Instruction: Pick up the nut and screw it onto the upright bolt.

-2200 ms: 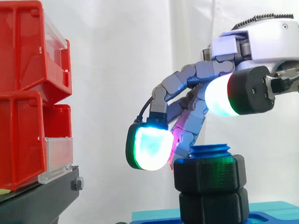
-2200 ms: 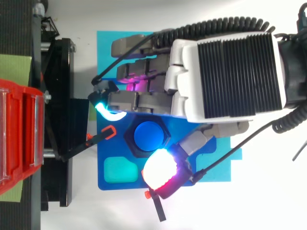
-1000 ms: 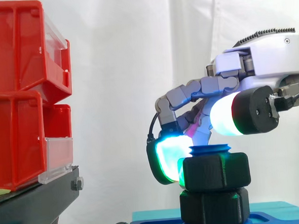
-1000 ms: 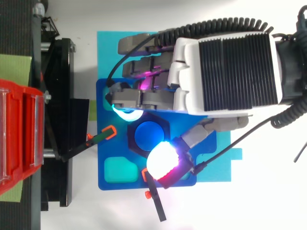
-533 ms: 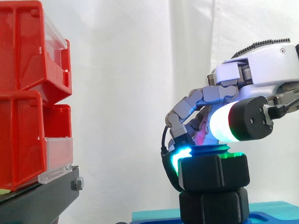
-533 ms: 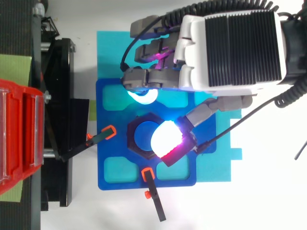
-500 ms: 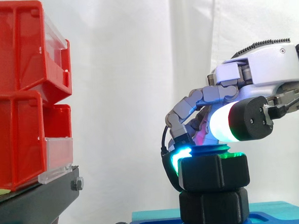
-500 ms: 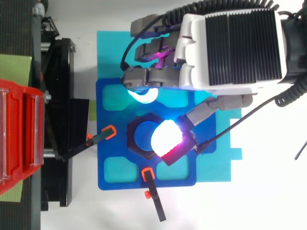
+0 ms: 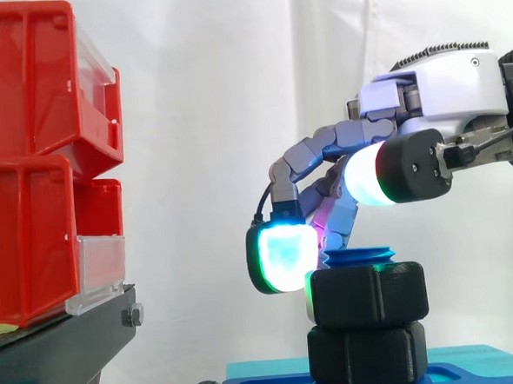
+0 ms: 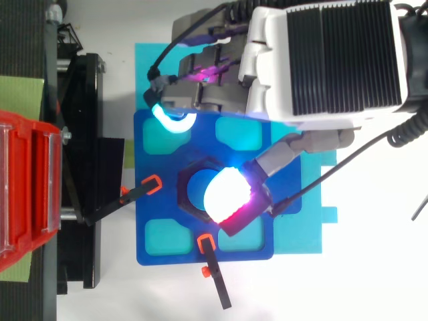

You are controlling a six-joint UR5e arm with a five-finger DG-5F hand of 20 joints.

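Observation:
A black hex nut [image 9: 365, 296] sits on the blue upright bolt [image 9: 358, 257], above a second black hex block [image 9: 367, 355]. From above, the nut [image 10: 189, 175] rings the bolt [image 10: 192, 189] at the middle of the blue baseplate [image 10: 155, 202]. My hand [image 9: 442, 94] hovers over it from the right, open and holding nothing. One finger pad [image 9: 284, 256] glows cyan-green just left of the nut's top edge, a small gap apart. In the top view that pad [image 10: 170, 120] lies beyond the nut. The thumb pad [image 10: 226, 195] hangs above the bolt, off the nut.
Red bins [image 9: 29, 171] stand stacked on a black stand [image 9: 66, 352] at the left. The baseplate rests on a cyan mat [image 10: 147, 67]. Two black clamps with orange tips [image 10: 137, 194] [image 10: 212, 267] hold the baseplate's left and near edges.
The fingers that pressed the nut's side half a second ago have lifted and swung away from it. The thumb has risen and shifted over the bolt. The nut stays on the bolt.

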